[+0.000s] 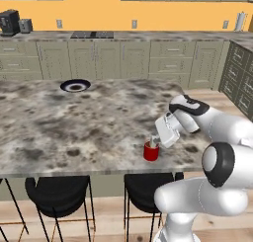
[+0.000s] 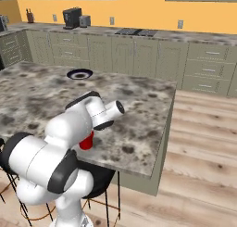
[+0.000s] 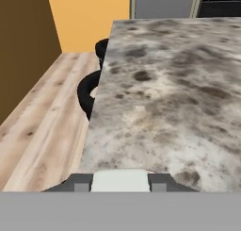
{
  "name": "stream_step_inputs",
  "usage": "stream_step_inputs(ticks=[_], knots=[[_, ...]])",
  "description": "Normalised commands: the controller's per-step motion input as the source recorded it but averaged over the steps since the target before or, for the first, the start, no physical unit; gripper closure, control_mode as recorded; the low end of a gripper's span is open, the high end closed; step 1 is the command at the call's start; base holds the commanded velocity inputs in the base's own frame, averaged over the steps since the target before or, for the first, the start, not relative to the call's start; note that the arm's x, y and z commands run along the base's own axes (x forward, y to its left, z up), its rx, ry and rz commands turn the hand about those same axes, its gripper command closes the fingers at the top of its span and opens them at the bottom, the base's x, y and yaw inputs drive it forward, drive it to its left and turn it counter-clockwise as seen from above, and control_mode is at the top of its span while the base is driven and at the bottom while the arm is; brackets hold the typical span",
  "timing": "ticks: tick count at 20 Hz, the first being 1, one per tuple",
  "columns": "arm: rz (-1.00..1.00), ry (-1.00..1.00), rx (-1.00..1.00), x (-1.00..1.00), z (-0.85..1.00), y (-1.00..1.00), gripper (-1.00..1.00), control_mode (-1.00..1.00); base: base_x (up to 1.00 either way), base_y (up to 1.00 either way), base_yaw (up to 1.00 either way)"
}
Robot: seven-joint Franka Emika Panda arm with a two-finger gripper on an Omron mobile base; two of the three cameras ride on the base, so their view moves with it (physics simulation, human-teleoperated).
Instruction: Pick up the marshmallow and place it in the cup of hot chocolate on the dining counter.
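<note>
Off-white marshmallow (image 3: 119,181) is sitting pinched in the hand (image 1: 156,140), which is hovering right over the red cup (image 1: 151,151); plate (image 1: 75,85) at 10 o'clock across the tabletop (image 1: 74,122).

Dining counter (image 1: 74,127) grey-and-brown mottled granite, darker blotches scattered, paler buff patch just ahead of the hand in the hand view. Red cup (image 1: 151,151) right under the gripper (image 1: 156,141), gripper white. Off-white block (image 3: 119,181) between dark grey fingertips (image 3: 79,182). Plate (image 1: 75,85) far beyond the hand, white with dark blue rim. Stools (image 1: 58,195) black below the counter edge. Wall orange, cabinets beige-grey, floor light wood planks.
</note>
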Motion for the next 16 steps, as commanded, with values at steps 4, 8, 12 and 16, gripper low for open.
stream_step_inputs(ticks=[4,8,12,16], knots=[[0.0,0.0,0.0,0.02,-0.07,0.0,1.0,-1.0,0.0,0.0,0.0],[0.0,0.0,0.0,0.14,-0.06,0.0,1.0,-1.0,0.0,0.0,0.0],[0.0,0.0,-0.02,0.08,-0.27,0.0,1.0,-1.0,0.0,0.0,0.0],[0.0,0.0,-0.05,0.0,-0.35,0.0,1.0,-1.0,0.0,0.0,0.0]])
